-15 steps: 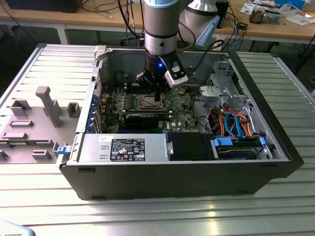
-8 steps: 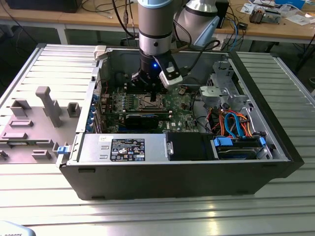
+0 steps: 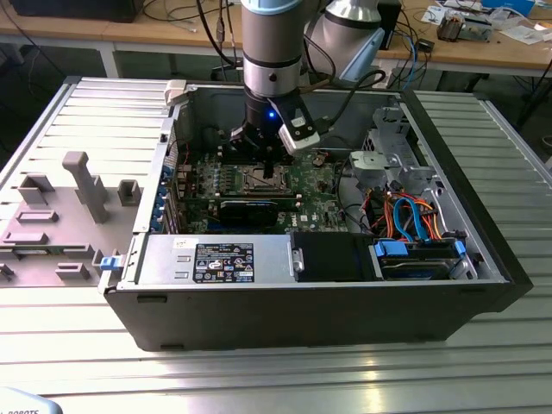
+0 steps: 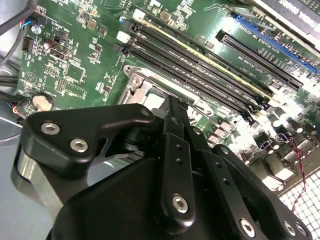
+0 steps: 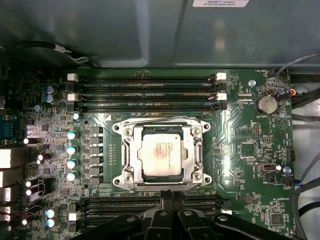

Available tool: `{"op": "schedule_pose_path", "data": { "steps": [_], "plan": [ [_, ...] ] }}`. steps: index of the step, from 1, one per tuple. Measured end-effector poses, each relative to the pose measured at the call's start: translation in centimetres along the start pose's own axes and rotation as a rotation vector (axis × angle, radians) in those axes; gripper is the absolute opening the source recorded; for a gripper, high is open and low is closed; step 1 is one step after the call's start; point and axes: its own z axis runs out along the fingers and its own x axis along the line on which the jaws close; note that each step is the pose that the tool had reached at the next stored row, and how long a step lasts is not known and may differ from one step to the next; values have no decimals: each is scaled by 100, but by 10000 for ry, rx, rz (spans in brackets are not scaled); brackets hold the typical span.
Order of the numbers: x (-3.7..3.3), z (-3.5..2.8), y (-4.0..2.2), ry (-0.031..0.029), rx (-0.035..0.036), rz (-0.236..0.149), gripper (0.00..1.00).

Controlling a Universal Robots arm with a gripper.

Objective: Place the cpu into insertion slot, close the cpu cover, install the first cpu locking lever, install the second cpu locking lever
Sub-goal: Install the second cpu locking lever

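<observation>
Black gripper (image 5: 170, 196) fingers (image 5: 165, 207), pressed narrowly together and holding nothing, fill the bottom centre of the first wrist view. Just beyond their tips, the cpu (image 5: 159, 156) sits in the insertion slot (image 5: 131, 150) at frame centre, with the cpu cover (image 5: 195, 150) closed around it. Green board (image 5: 245, 150) surrounds it, memory slots (image 5: 145, 92) above.

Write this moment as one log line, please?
cpu: seated in insertion slot | cpu cover: down | gripper: hovering beside slot
</observation>
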Motion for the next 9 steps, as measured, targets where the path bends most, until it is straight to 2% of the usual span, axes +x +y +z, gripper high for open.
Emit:
{"op": "schedule_pose_path", "data": {
  "steps": [4,5,6,7,8,9],
  "plan": [
    [3,0,0,0,0,1,11],
    [3,-1,-1,1,-55,2,11],
    [3,3,-6,3,-222,9,11],
    [3,3,-22,3,-351,14,11],
    [2,3,-53,4,-417,16,11],
    [2,1,-95,4,-426,17,11]
  ]
}}
